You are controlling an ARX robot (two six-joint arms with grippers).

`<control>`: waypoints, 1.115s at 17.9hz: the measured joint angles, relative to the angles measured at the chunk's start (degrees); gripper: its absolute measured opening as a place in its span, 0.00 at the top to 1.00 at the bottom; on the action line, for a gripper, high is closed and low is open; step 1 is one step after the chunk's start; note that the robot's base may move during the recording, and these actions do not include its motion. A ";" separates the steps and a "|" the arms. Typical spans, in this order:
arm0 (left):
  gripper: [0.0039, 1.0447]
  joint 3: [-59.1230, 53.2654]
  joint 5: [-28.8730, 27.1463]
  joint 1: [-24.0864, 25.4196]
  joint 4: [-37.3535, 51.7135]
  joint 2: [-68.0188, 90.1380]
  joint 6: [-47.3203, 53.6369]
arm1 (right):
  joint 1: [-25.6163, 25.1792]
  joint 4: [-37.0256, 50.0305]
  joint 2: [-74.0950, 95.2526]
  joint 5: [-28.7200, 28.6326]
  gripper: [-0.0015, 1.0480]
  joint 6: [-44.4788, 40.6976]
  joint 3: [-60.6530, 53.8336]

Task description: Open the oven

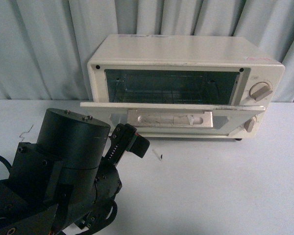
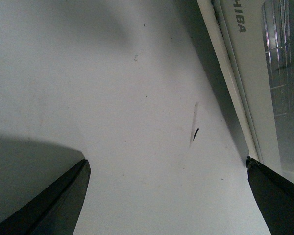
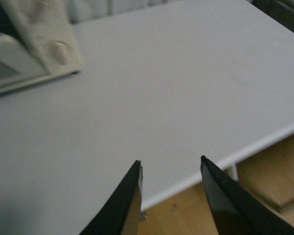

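Note:
The cream-white oven (image 1: 186,54) stands at the back of the white table (image 1: 225,186). Its door (image 1: 171,119) hangs only partly open, tilted, with the grey-beige handle (image 1: 170,119) facing me; the wire rack (image 1: 171,90) shows inside. Two round knobs (image 1: 259,91) sit on its right side. My left gripper (image 1: 132,142) is open and empty, just in front of the door's left part. In the left wrist view the gripper (image 2: 166,169) hovers over bare table with the door's edge (image 2: 235,83) beside one finger. My right gripper (image 3: 170,164) is open and empty over the table's edge.
Pale curtains (image 1: 39,44) hang behind the table. A small dark speck (image 1: 161,156) lies on the table in front of the door. In the right wrist view the table's edge (image 3: 245,152) drops off to a wooden floor (image 3: 264,186); the oven's knob side (image 3: 49,44) is far off.

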 joint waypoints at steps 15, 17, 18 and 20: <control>0.06 0.00 0.13 0.00 0.00 -0.07 0.09 | -34.64 31.76 -35.06 -48.65 0.98 -42.14 -16.70; 0.06 0.00 0.09 0.00 0.00 -0.07 0.09 | -40.26 31.85 -35.17 -51.41 0.98 -42.10 -16.70; 0.06 0.00 0.11 0.00 0.00 -0.07 0.09 | -40.35 31.87 -35.17 -51.60 0.95 -42.14 -16.70; 0.06 0.00 0.13 0.00 0.00 -0.07 0.09 | -39.74 31.87 -35.17 -52.72 0.79 -42.25 -16.70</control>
